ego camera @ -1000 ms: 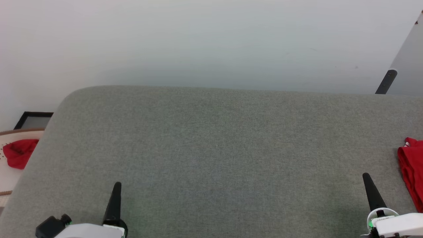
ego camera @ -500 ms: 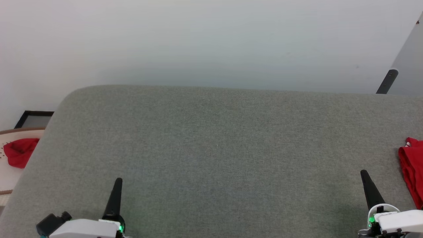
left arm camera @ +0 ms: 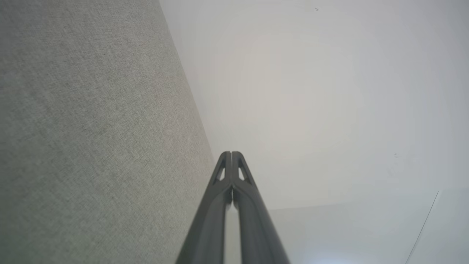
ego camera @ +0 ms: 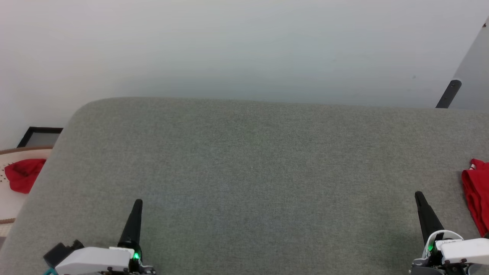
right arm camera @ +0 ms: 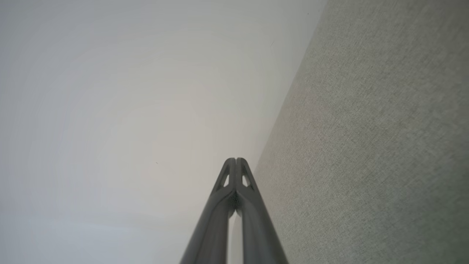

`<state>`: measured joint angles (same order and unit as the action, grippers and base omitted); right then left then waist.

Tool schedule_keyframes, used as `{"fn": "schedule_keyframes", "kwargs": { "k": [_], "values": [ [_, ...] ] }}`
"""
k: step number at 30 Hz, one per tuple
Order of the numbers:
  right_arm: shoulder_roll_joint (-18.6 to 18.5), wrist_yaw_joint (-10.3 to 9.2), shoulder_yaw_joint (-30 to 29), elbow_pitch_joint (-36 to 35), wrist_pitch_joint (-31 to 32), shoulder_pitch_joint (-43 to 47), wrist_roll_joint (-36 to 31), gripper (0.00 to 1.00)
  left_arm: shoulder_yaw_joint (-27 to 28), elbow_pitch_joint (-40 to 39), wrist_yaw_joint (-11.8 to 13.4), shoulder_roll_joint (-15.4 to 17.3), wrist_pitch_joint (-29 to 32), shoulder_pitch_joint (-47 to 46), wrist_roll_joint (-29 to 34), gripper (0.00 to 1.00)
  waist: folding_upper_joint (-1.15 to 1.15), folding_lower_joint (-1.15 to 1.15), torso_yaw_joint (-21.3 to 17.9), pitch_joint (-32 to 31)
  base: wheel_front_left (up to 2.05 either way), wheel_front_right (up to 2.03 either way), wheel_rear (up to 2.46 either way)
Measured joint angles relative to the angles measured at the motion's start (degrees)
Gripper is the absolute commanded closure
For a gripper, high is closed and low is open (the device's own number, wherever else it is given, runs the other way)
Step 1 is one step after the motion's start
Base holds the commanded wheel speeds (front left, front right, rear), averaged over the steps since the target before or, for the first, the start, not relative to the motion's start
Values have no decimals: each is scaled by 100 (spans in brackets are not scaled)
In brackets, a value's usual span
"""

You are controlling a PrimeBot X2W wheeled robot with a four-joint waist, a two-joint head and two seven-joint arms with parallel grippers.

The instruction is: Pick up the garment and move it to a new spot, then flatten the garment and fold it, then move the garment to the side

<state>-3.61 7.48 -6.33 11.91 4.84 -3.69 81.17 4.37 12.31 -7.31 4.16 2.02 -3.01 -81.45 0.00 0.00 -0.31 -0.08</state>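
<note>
Left pincer point(ego camera: 138, 202) and right pincer point(ego camera: 419, 194) crept forward — garment point(ego camera: 475, 194) runs near-to-far.

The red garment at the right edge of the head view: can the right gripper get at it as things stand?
Probably yes. The right gripper sits beside the red garment, with only bare grey upholstery between them. Its jaws are shut and must open first.

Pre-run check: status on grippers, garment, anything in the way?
Both shut, empty: left gripper, right gripper. The garment lies folded at far right of grey surface, beside right gripper, untouched. Path between them bare; small red cloth lies off the left side.
</note>
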Motion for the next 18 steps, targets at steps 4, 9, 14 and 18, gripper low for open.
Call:
{"fn": "schedule_keyframes", "kwargs": {
  "k": [4,9,14,18],
  "values": [
    [9,0,-3,31,24,-41,147,100,11,26,0,-3,51,-44,-164,100,0,0,4,4,0,0,0],
    [23,0,-7,71,52,-54,350,100,26,57,-1,-9,109,-90,-379,100,0,0,9,8,0,0,0],
    [30,0,-11,101,81,-121,521,100,40,87,-1,-14,180,-145,-561,100,0,0,14,12,0,0,0],
    [40,0,-13,133,105,-140,675,100,52,109,-1,-18,226,-179,-726,100,0,0,18,16,0,0,0]
  ]
}}
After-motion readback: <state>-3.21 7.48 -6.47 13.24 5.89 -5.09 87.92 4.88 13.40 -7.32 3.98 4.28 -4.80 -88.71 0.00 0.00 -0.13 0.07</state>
